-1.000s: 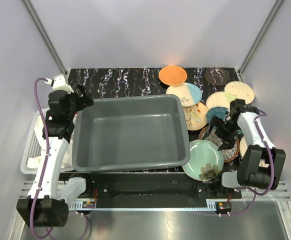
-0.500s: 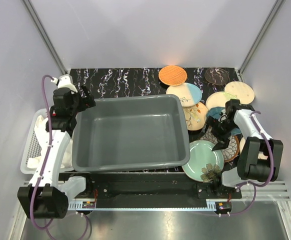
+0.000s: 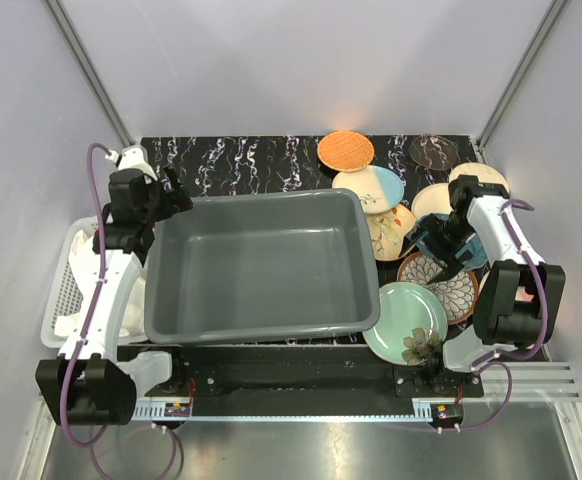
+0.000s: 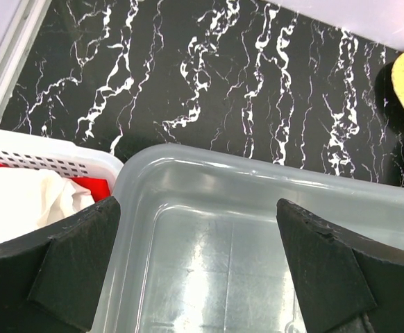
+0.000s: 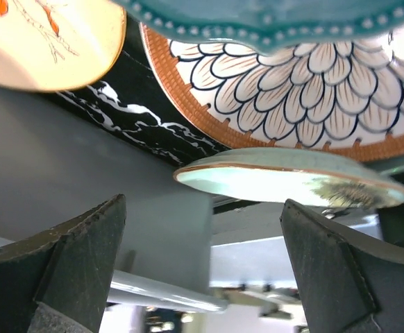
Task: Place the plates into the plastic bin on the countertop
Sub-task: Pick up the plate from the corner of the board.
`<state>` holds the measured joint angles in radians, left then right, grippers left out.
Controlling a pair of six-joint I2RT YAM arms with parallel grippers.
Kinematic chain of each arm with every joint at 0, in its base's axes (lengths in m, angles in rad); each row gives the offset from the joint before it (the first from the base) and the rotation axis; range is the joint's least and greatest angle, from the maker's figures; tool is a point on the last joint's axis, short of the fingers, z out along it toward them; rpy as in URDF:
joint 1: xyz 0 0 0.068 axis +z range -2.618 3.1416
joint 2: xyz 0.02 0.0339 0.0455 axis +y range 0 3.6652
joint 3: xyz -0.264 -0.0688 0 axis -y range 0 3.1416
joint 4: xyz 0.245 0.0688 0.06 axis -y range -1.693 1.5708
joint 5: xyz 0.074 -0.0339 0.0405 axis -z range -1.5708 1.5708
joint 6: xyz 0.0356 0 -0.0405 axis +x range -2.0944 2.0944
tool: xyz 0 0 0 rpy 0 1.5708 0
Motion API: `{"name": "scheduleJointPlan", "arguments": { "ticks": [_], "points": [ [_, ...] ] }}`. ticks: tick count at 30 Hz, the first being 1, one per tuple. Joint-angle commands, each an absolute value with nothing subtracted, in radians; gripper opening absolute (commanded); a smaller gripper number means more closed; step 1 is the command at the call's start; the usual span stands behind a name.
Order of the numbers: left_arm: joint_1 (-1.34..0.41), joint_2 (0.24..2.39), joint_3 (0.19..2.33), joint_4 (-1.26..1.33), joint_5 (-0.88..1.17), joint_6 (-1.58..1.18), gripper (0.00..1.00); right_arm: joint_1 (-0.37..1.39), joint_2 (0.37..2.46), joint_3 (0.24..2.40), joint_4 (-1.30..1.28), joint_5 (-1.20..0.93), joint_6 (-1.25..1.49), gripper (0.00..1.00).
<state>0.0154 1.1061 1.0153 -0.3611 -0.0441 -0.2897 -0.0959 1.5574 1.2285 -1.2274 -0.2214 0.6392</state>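
Observation:
The grey plastic bin (image 3: 261, 265) stands empty on the black veined countertop (image 3: 241, 160). Several plates lie to its right: orange woven (image 3: 346, 150), cream-and-blue (image 3: 369, 187), dark patterned (image 3: 433, 152), peach with sprigs (image 3: 393, 232), teal (image 3: 459, 250), petal-patterned (image 3: 449, 290) and green floral (image 3: 406, 320). My right gripper (image 3: 439, 252) is open and empty, low over the teal plate (image 5: 271, 17) and the petal plate (image 5: 313, 90). My left gripper (image 3: 168, 197) is open and empty above the bin's far left corner (image 4: 160, 163).
A white mesh basket (image 3: 66, 290) with white and red cloth (image 4: 28, 201) stands against the bin's left side. Two more cream plates (image 3: 481, 182) (image 3: 433, 200) lie at the far right. The green plate (image 5: 292, 184) overhangs the counter's front edge beside the bin's wall (image 5: 84, 187).
My right gripper has drawn back toward the far side, still over the petal plate, by the teal plate's edge. My left gripper has shifted slightly right and farther along the bin's corner.

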Motion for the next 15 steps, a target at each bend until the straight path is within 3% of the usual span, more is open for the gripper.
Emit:
{"name": "scheduleJointPlan", "arguments": {
  "ticks": [1,7,15],
  "points": [
    [0.017,1.132,1.077,-0.388,-0.020,-0.291,0.99,-0.075,1.571,1.253,-1.302,-0.207,0.842,1.00],
    [0.006,1.143,1.085,-0.420,-0.047,-0.304,0.99,-0.046,1.529,1.191,-1.319,-0.225,1.109,0.96],
    [-0.147,1.163,1.118,-0.453,-0.117,-0.198,0.99,-0.009,1.568,1.152,-1.338,-0.147,1.305,0.91]
  ]
}}
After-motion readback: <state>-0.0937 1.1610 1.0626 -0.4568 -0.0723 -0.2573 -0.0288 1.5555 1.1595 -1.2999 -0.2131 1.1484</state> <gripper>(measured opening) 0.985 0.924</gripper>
